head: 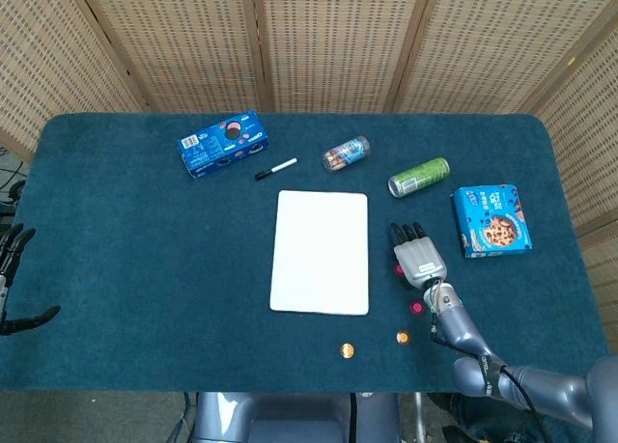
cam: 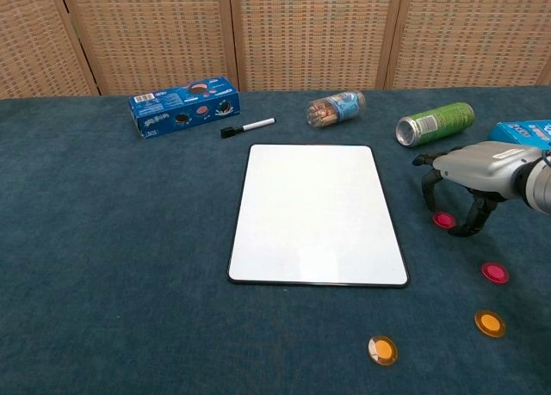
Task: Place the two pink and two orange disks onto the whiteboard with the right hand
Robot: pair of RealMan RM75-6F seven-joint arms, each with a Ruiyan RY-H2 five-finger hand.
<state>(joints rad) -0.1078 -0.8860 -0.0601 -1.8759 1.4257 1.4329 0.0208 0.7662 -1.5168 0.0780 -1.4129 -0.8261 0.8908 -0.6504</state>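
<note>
While the whiteboard (head: 320,252) lies bare at the middle of the surface (head: 126,260), the right hand (cam: 469,173) is held low over the nearer-to-board pink disk (cam: 444,219). In the chest view its fingers (cam: 428,188) are seen curled downward and apart, arched to either side of that disk; whether they touch it cannot be told, and nothing is seen to be held. In the head view the same hand is seen from above, palm down, and covers most of that disk, only a sliver of pink showing at its left edge.

The second pink disk (cam: 495,272) lies just behind the hand, toward the robot. Two orange disks are seen at the near edge: one (cam: 490,324) below the second pink disk, the other (cam: 382,350) further left, below the whiteboard's right corner. All four lie off the board.

The left hand (head: 12,279) is recorded only in the head view, at the far left edge, fingers spread and empty.

Behind the board lie a marker (cam: 247,126), a blue box (cam: 183,107), a jar (cam: 337,108) on its side, a green can (cam: 435,123) and a cookie box (head: 491,221).
</note>
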